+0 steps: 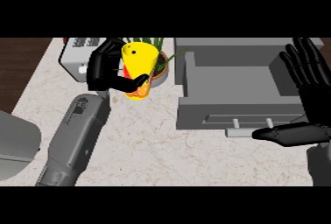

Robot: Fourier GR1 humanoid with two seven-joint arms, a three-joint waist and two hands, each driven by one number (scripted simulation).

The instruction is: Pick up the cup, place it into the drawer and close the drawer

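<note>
A yellow cup (pixel 140 61) with red and orange markings is held tilted above the counter at the upper middle. My left hand (pixel 104 65) is curled round it from the left, thumb across its lower part. The grey drawer (pixel 236 107) stands pulled open at the right, its inside bare, with a handle (pixel 252 121) on its front. My right hand (pixel 307 100) is open at the right edge, fingers straight up over the drawer's right side and thumb pointing left across its front corner.
A potted green plant (pixel 161 65) stands just behind the cup. A white toaster-like appliance (pixel 76 54) sits at the back left. A grey rounded object (pixel 16 146) lies at the left edge. The marbled counter (pixel 161 153) stretches across the foreground.
</note>
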